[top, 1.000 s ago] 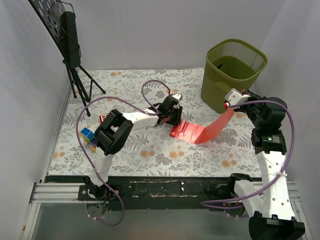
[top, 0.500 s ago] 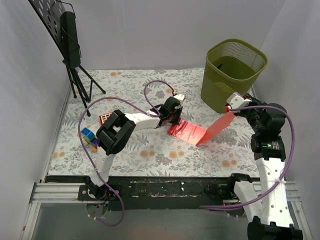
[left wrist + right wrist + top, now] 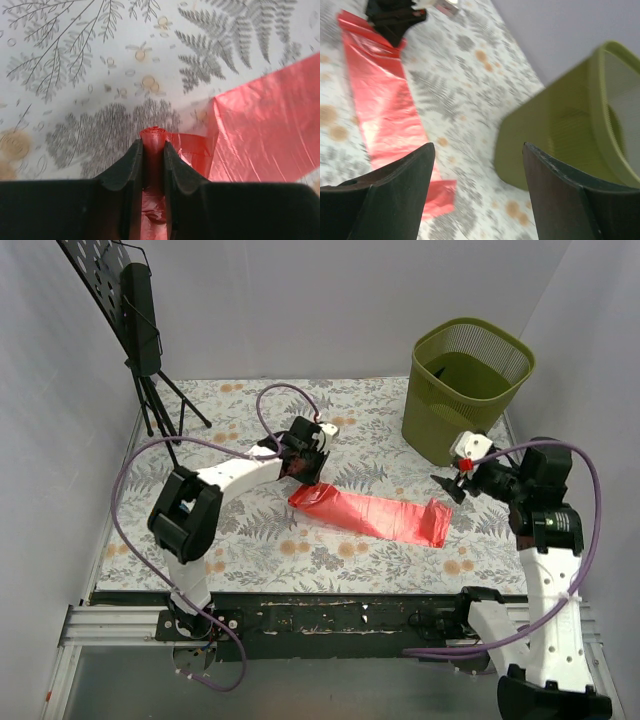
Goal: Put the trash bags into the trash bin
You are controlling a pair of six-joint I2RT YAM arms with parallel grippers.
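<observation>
Left gripper (image 3: 301, 466) clamped on rolled end of trash bag (image 3: 375, 515). Bag lies flat on table (image 3: 270, 405), short of trash bin (image 3: 440, 430). Right gripper (image 3: 446, 488) spread wide, empty. Risk: one-ended lift trails film, likely snagging bin rim.

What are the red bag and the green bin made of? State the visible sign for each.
Red bag: seemingly thin plastic film, glossy; sheen streaks and creases show. Green bin: likely moulded plastic, matte olive; fine mesh walls under a solid rim.
</observation>
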